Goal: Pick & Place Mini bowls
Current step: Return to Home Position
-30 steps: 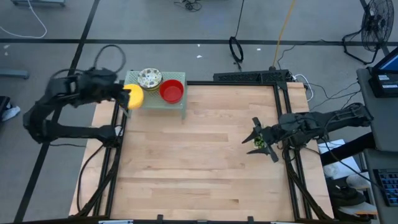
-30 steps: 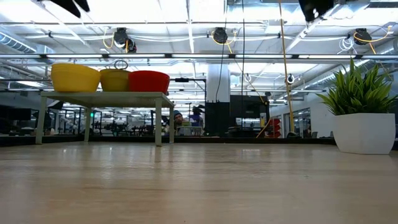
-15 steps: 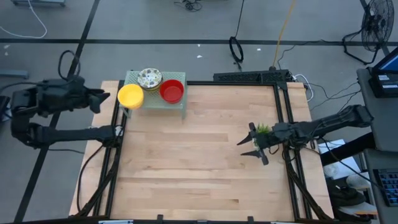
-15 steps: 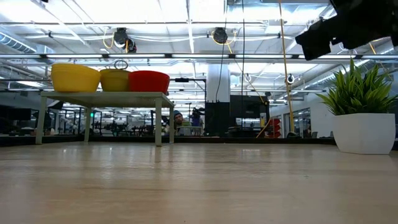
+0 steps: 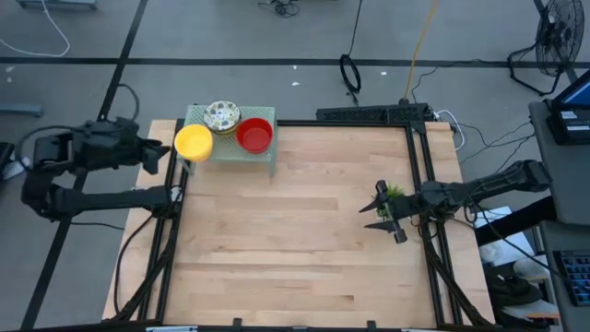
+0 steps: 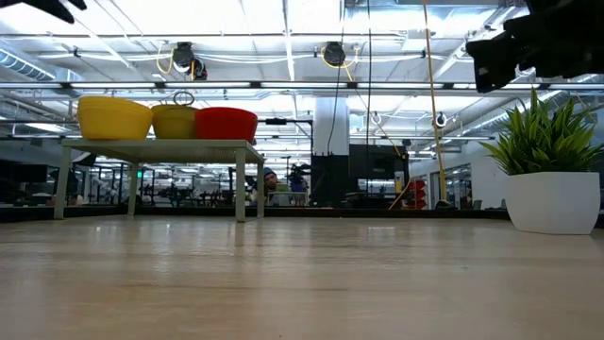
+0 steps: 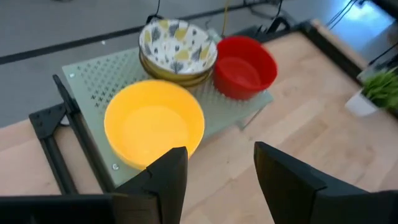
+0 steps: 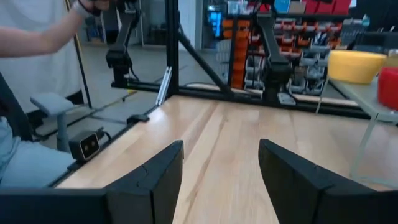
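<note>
Mini bowls (image 5: 222, 118) on shelf (image 5: 232, 153), left hand (image 5: 159, 150) off table (image 5: 304, 249), right hand (image 5: 378, 214) by plant (image 5: 394, 193)

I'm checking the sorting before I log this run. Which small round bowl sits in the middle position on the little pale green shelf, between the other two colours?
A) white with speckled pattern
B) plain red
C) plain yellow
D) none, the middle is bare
A: seen from above, the white speckled bowl sits between the plain yellow bowl and the plain red bowl on the pale green shelf.
</note>
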